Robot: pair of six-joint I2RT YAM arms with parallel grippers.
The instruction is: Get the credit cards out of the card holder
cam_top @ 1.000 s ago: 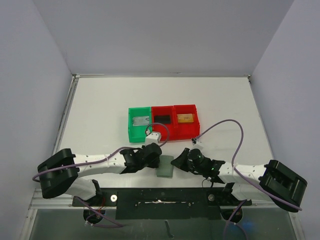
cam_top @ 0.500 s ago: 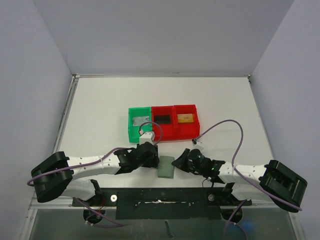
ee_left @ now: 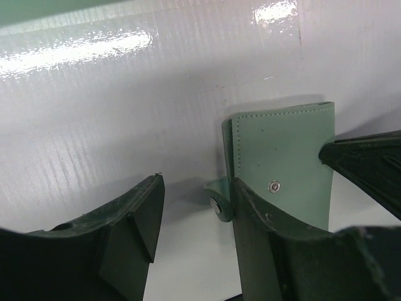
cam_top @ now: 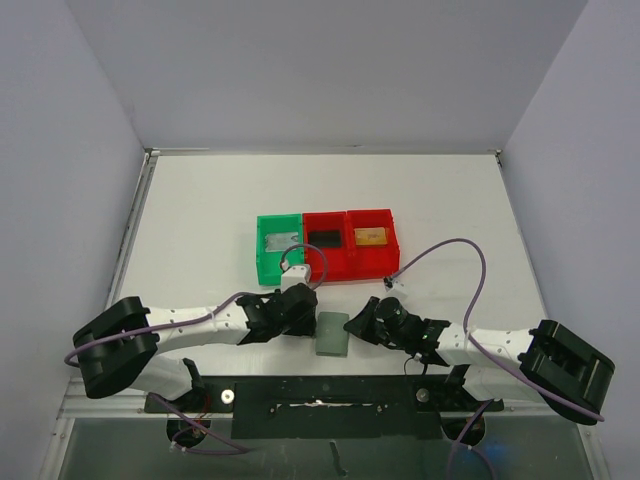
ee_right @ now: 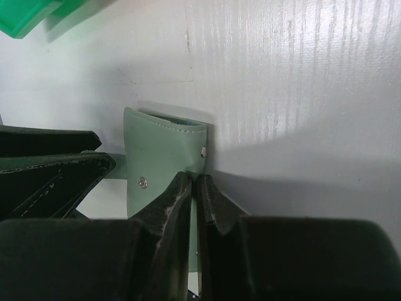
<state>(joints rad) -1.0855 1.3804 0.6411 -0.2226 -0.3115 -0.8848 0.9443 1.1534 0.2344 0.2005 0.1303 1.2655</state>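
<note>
**A:** What is seen at the largest scale?

**B:** A white table [cam_top: 200, 220] is seen, walled on three sides. Three open bins are set touching in a row near its middle: a green bin [cam_top: 265, 272] on the left, a middle red bin [cam_top: 330, 268] and a right red bin [cam_top: 372, 262]. One card is laid in each: a silver-grey card [cam_top: 281, 240], a black card [cam_top: 324, 238] and a gold card [cam_top: 370, 236], in that order.

**A:** And where is the card holder found?

**B:** The card holder [cam_top: 331, 333] is laid flat on the table, nearer than the bins and well apart from them. It is flanked by the two arms.

**A:** How is the left gripper set against it?

**B:** The left gripper [ee_left: 197, 188] is held roughly half open, and nothing is gripped. Mostly bare table is seen in the gap. The holder is placed outside that gap, on its right. The holder's left edge is overlapped by the finger [ee_left: 250, 238] on that side, and whether it is touched cannot be told. Only a small tab [ee_left: 212, 188], carrying a metal snap [ee_left: 216, 205], is extended from the holder into the gap.

**A:** And the right gripper?

**B:** The right gripper [ee_right: 194, 180] is closed down, its fingers nearly meeting. The holder's right edge is pinched between them, and a thin green strip is seen in the slit. The rest of the holder is spread to the left of the jaws.
</note>
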